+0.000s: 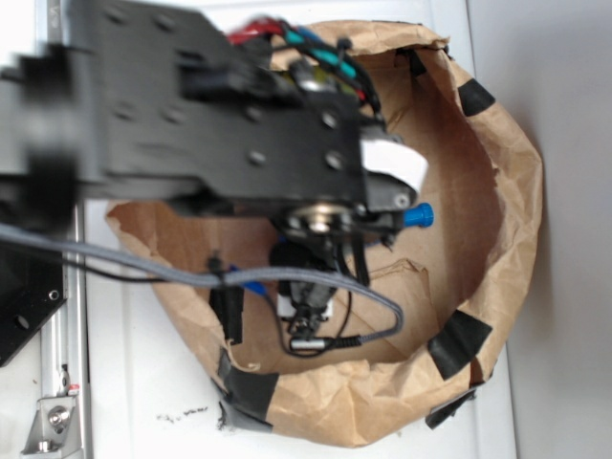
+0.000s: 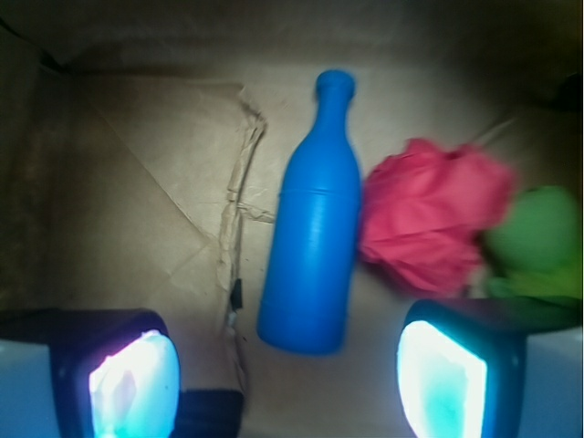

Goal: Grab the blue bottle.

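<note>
The blue bottle (image 2: 315,246) lies on its side on the brown paper floor in the wrist view, neck pointing away from me and base nearest. My gripper (image 2: 287,383) is open, with nothing between its two lit fingers (image 2: 132,383). The bottle's base sits just ahead of the gap, slightly right of its middle. In the exterior view the black arm (image 1: 220,115) covers most of the bottle. The bottle's blue cap (image 1: 418,215) sticks out at the arm's right edge.
A red paper ball (image 2: 433,219) touches the bottle's right side, and a green fuzzy toy (image 2: 538,237) lies beyond the ball. All lie inside a rolled-down brown paper bag (image 1: 497,143) patched with black tape (image 1: 459,339). A grey cable (image 1: 143,263) crosses the bag's left rim.
</note>
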`<action>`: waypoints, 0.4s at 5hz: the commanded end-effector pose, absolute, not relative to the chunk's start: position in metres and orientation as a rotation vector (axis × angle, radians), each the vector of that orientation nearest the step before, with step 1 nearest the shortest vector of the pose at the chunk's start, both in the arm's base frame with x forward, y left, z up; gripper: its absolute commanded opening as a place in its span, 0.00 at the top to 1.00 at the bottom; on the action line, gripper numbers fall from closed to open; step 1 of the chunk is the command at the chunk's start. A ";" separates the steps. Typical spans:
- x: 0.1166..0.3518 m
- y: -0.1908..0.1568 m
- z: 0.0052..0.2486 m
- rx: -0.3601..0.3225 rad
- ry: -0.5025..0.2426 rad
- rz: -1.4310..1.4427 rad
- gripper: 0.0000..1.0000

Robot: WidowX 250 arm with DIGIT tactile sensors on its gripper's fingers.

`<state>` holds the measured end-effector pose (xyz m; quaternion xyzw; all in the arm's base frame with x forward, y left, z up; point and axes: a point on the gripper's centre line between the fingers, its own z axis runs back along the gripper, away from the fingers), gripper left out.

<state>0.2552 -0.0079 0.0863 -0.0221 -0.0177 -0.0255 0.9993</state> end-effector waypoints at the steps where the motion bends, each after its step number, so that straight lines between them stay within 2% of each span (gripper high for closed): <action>1: 0.276 -0.028 0.083 -0.102 -0.104 -0.036 0.00; 2: 0.278 -0.035 0.076 -0.114 -0.121 -0.045 0.00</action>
